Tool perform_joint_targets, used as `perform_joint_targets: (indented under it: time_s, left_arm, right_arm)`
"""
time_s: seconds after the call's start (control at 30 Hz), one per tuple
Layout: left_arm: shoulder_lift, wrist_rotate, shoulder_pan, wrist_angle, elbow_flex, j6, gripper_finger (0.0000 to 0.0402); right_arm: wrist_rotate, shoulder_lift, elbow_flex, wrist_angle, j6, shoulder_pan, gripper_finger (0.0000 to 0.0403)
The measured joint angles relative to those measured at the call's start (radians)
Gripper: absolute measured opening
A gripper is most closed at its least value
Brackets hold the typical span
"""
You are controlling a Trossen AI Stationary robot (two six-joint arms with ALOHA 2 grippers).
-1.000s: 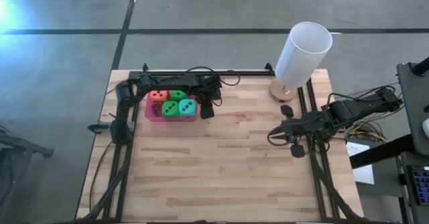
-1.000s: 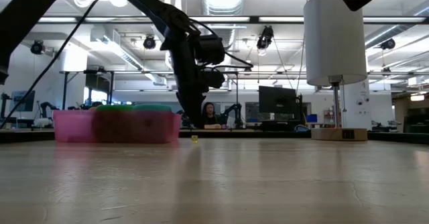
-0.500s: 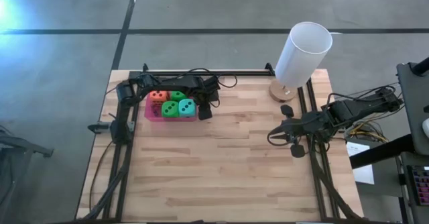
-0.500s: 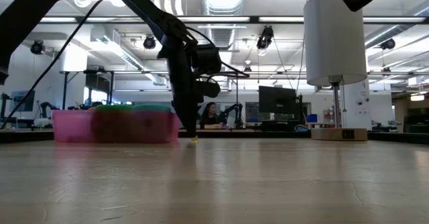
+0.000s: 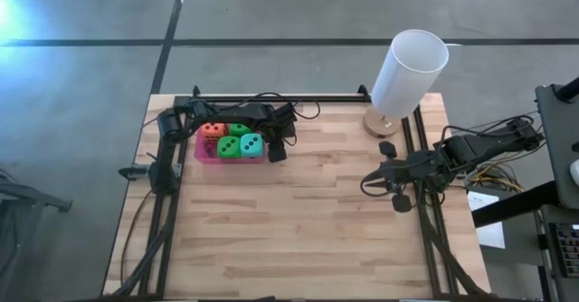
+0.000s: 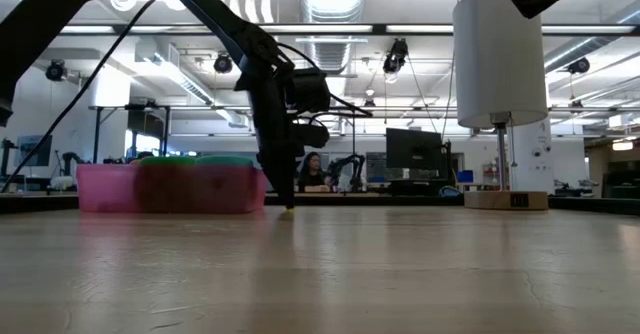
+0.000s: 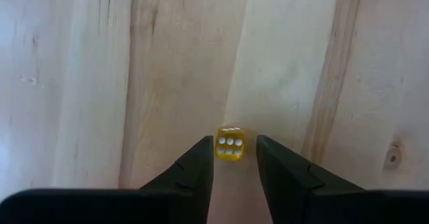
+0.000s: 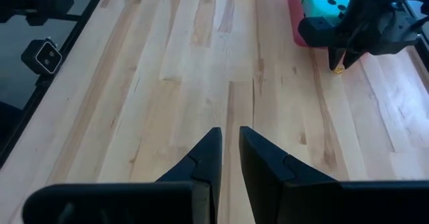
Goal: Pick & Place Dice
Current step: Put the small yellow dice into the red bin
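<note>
L gripper is down at the tabletop, fingers pointing straight at the wood, and there's a tiny yellow die w/ white pips sitting right between the fingertips. Fingers are spread a little, close on either side of it; can't tell if they touch it. From the low view the same yellow speck sits at the tip of the gripper, on the table. Just beside the gripper: pink tray holding four big dice: orange die, green die, second green die, teal die. R gripper waits well apart over the right side of the table, fingers nearly pressed together, nothing in them.
</note>
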Motion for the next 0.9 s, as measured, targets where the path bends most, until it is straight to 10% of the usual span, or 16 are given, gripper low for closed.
perform_joint_targets:
  time_s: [0.6,0.9]
  left_arm:
    - [-0.011,0.000,0.000,-0.017,0.004,0.010,0.0041]
    - [-0.226,-0.022,-0.003,-0.108,0.035,-0.105,0.0041]
  right_arm:
    - [0.022,0.000,0.000,0.002,0.004,0.000,0.0052]
    - [0.024,-0.006,0.000,0.003,0.019,0.000,0.0052]
